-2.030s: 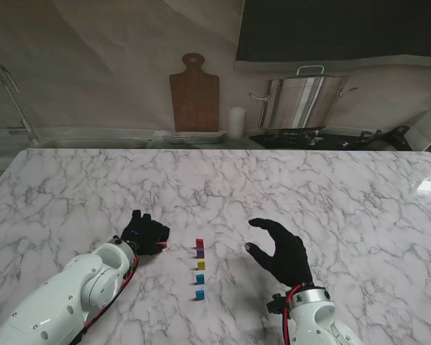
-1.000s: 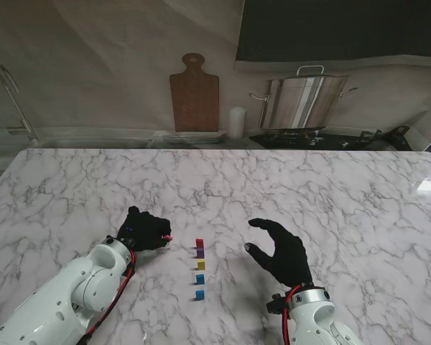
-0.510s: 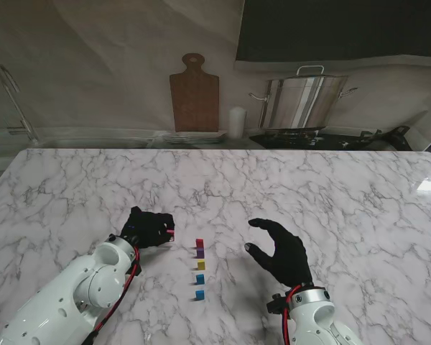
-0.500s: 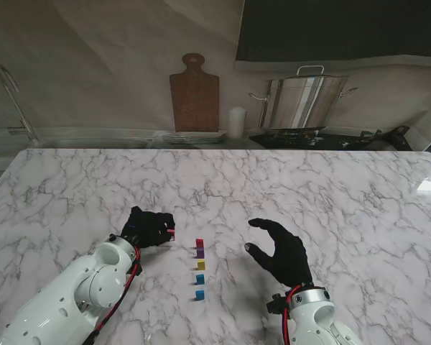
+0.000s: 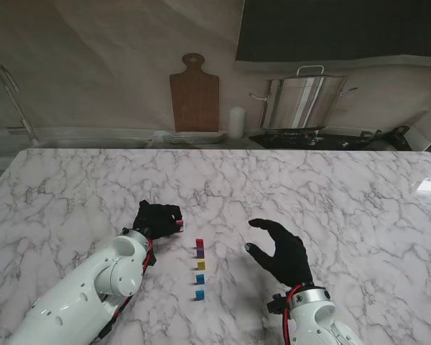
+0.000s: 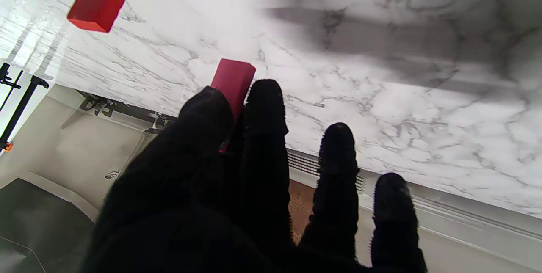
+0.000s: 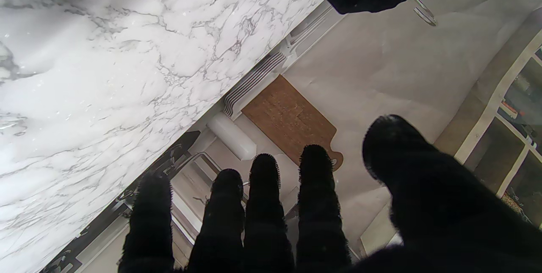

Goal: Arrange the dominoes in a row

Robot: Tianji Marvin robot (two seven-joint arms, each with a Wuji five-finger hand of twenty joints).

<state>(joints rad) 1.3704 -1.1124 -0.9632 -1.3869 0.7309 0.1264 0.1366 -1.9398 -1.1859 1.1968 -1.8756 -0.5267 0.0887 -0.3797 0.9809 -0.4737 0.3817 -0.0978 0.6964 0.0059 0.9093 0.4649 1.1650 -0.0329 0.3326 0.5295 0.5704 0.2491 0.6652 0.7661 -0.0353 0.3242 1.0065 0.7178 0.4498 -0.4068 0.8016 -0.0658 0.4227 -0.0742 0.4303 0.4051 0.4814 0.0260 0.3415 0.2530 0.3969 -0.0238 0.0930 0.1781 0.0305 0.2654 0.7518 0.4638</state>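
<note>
1. Five dominoes already stand in a line on the tabletop point(image 5: 330, 194), running away from you: blue point(image 5: 199, 294), blue point(image 5: 200, 278), yellow point(image 5: 201, 264), purple point(image 5: 200, 252), red point(image 5: 199, 243). The spacing looks even, so the far end past red is likely where the row grows.
2. Your left hand point(image 5: 158, 218) is to the left of that far end, its fingers point(image 6: 262, 108) and thumb pinching a pink domino point(image 5: 179, 224). Holding it by one end leaves the other end free to meet the tabletop.
3. Your right hand point(image 5: 280, 251) hovers to the right of the row, spread and holding nothing, probably kept clear so it cannot topple the line.
4. The stand view gives you the whole row; the left wrist view shows only the grip, with the pink domino protruding past the fingertips and the red one ahead. The right wrist view catches just a pink corner.
</note>
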